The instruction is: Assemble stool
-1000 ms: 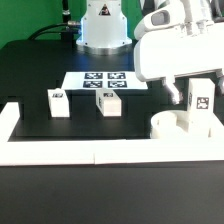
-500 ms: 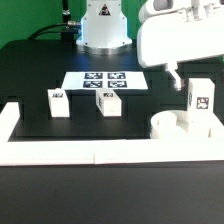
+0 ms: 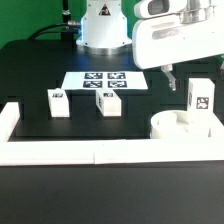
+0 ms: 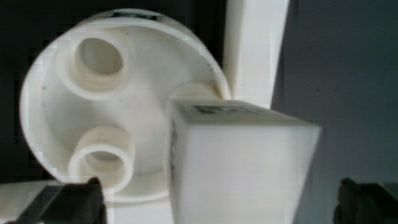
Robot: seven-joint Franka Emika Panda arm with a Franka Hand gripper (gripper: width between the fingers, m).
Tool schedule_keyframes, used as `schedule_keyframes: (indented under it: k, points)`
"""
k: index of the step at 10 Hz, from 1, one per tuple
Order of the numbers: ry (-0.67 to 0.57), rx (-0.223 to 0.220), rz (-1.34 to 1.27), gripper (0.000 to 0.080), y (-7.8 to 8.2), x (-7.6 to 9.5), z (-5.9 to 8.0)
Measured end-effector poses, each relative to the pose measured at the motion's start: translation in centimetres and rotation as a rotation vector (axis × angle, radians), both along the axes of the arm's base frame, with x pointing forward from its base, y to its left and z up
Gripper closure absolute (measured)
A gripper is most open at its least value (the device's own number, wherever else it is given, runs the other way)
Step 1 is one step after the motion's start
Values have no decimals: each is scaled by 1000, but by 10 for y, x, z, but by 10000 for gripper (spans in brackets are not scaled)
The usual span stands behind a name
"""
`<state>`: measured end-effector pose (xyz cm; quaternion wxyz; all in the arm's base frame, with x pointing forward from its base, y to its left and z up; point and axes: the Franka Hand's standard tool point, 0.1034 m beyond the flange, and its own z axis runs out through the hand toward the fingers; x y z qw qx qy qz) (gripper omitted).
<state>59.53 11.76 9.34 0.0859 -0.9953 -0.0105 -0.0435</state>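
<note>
Hand [image 3: 170, 80] spread, empty, upper right. For leg block [image 3: 107, 101] at frame centre, I think best: descend straight, pinch flat sides squarely.

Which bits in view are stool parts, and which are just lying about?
Job: seat, leg on seat, middle leg, leg at exterior view's left.
Lying about: marker board, rail.

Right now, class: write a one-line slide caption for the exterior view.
Open gripper above a leg standing in the seat; two loose legs wait near the marker board.
</note>
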Motion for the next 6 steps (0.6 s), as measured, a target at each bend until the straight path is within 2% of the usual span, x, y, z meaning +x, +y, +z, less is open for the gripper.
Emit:
schedule_keyframes:
  k: [3,4,5,6]
  points:
    - [34,-2,-13,151,0,2,1]
    - [96,-56,-49,151,-2,1,6]
    - [100,-82,-71,151,2,8,8]
    - [90,-86,-95,151,6,8,2]
